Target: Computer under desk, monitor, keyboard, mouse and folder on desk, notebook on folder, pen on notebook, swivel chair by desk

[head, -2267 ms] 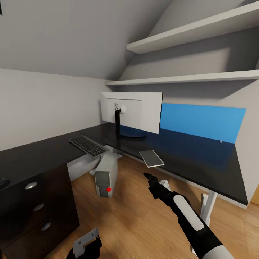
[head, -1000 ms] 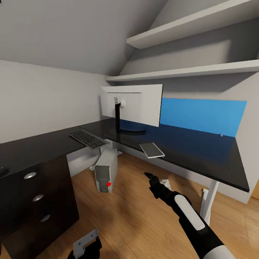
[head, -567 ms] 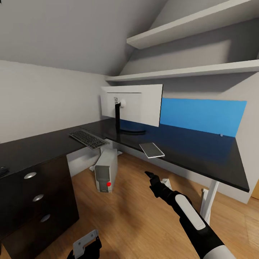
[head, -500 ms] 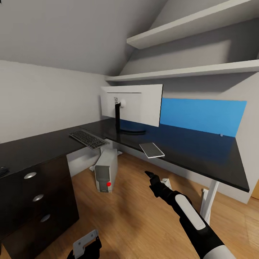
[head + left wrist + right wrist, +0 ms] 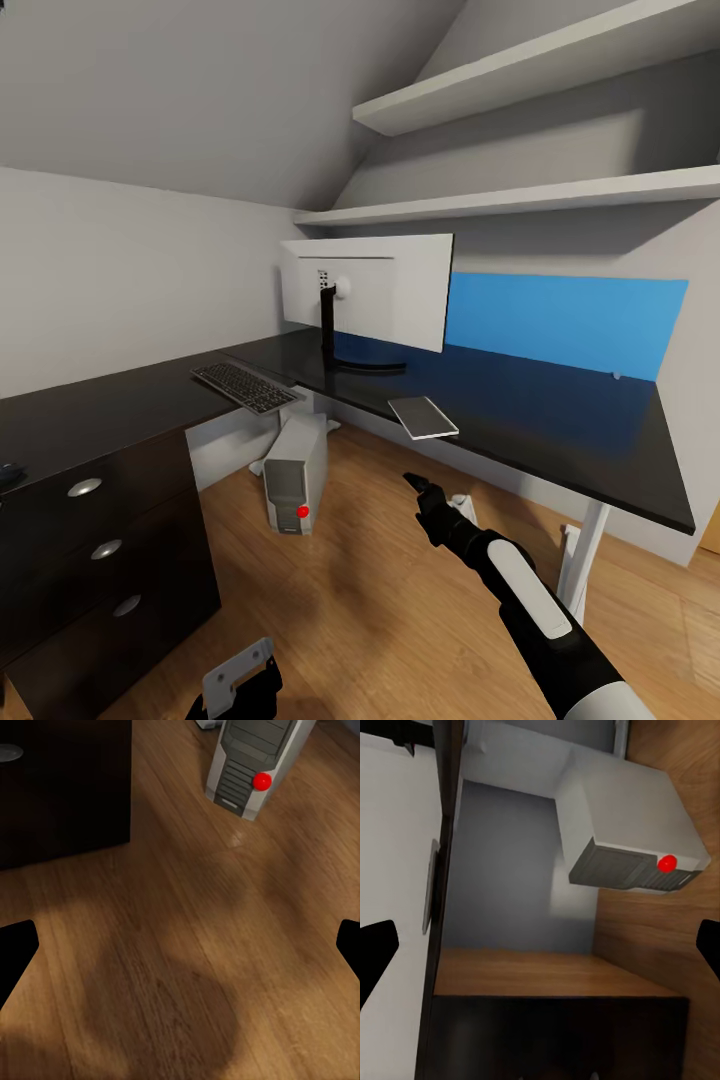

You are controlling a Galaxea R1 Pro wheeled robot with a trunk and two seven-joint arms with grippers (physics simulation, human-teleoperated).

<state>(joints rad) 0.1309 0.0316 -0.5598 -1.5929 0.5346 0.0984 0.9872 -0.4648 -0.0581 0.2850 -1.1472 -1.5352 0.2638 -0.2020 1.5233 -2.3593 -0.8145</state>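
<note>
While your right gripper (image 5: 412, 483) is hovering over the wood floor (image 5: 350, 610) exactly where it hung half a second ago, fingers spread with nothing between them, your left gripper (image 5: 240, 680) is sitting low, its state unclear. Nothing on the glossy black desk (image 5: 540, 420) has shifted: white-backed monitor (image 5: 385, 300), slim keyboard (image 5: 243, 386), light-grey notebook (image 5: 423, 416). Underneath, the silver tower computer (image 5: 293, 478) is standing.
</note>
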